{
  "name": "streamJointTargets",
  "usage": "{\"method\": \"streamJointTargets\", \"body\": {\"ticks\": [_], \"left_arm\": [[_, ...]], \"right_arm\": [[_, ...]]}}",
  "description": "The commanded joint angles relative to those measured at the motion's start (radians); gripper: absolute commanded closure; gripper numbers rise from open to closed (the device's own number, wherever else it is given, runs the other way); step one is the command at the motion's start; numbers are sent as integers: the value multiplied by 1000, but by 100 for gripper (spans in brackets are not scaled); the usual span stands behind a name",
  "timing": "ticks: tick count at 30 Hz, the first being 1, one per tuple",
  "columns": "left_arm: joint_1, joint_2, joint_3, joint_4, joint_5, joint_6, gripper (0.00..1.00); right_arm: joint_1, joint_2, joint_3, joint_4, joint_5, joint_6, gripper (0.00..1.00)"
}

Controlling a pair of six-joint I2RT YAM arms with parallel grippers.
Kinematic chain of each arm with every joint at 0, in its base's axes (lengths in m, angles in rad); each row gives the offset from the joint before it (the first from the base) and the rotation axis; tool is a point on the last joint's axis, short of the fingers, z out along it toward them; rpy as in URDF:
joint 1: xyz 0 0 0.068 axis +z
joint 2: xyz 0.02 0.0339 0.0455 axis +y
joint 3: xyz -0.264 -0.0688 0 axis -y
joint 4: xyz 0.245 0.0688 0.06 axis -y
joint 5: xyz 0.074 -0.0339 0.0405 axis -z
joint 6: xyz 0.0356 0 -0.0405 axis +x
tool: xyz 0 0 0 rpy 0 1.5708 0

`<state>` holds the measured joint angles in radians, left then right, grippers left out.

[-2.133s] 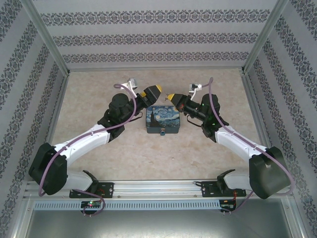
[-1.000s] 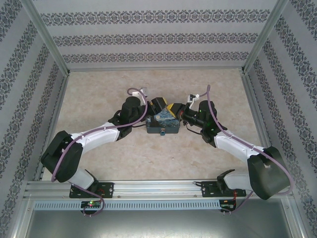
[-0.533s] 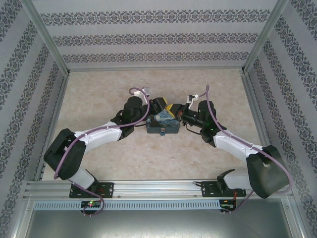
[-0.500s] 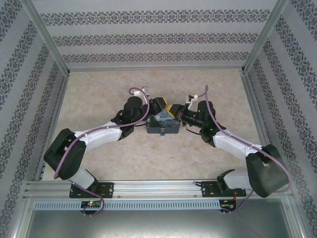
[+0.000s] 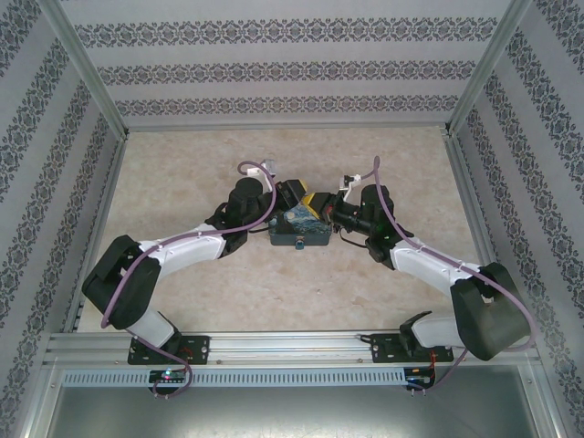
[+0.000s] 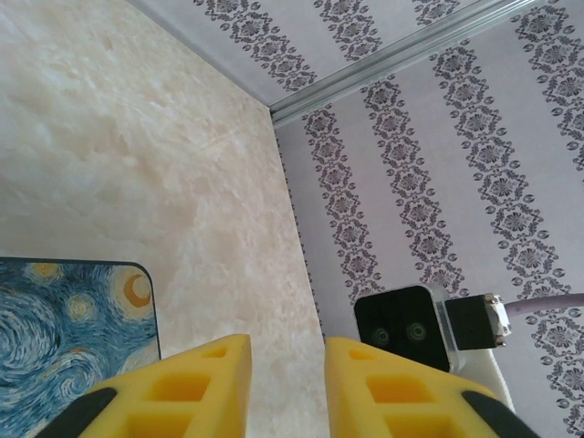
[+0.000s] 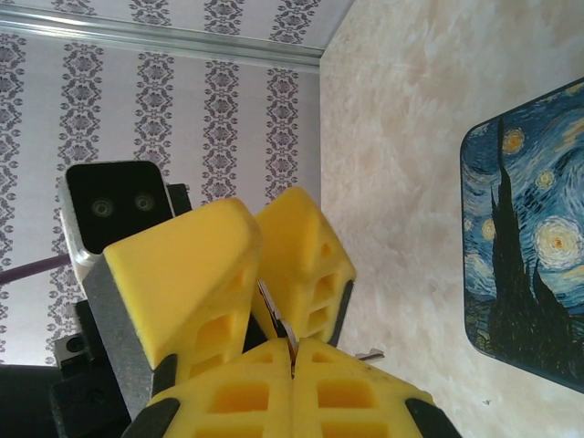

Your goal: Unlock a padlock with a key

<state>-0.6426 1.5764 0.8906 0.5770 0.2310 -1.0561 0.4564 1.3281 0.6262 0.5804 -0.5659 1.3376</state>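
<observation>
Two claws meet tip to tip over the desk [image 5: 182,173] at the far edge of the tin [image 7: 529,255], so the step in hand looks like passing or re-gripping the key, with no unlocking begun. The left claw [image 6: 286,356] has its fingers apart with a gap, bracketing the key's free end in the right wrist view; whether they pinch it I cannot tell. The padlock [image 5: 298,244] is a speck at the tin's near face, too small to read. The key [image 7: 276,321], a thin sliver, juts from the right claw [image 7: 292,360], which is clamped on it. Its long axis follows that claw's reach, pointing at the left claw, not the tin. Next, I judge, one claw needs a firm hold leaving the bit free, then a turn toward the padlock.
</observation>
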Motion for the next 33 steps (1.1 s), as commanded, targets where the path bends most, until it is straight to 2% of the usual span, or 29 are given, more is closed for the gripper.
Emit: {"method": "streamJointTargets", "body": {"ticks": [1, 8, 13, 17, 18, 19, 22, 25, 33], "left_arm": [[-17, 8, 13, 59, -7, -5, 71], [-19, 8, 13, 69, -13, -10, 78], [-19, 10, 25, 60, -4, -2, 100], [-21, 8, 27, 61, -1, -1, 100], [-20, 3, 28, 58, -1, 2, 100], [-20, 0, 30, 50, 1, 7, 100], [-21, -20, 34, 21, 5, 27, 100], [-21, -37, 37, 1, 16, 45, 100], [-20, -50, 42, -9, 48, 42, 100]], "right_arm": [[13, 6, 33, 29, 3, 5, 100], [16, 11, 33, 29, 3, 2, 100], [18, 7, 29, 32, 1, 0, 100], [14, -3, 21, 25, 0, -7, 100], [10, -7, 18, 22, 0, -9, 93], [5, -13, 14, 23, -5, -14, 80], [-18, -41, 0, 11, -11, -43, 58], [-49, -75, -14, 5, -4, -77, 55], [-86, -99, -2, 31, -54, -187, 57]]}}
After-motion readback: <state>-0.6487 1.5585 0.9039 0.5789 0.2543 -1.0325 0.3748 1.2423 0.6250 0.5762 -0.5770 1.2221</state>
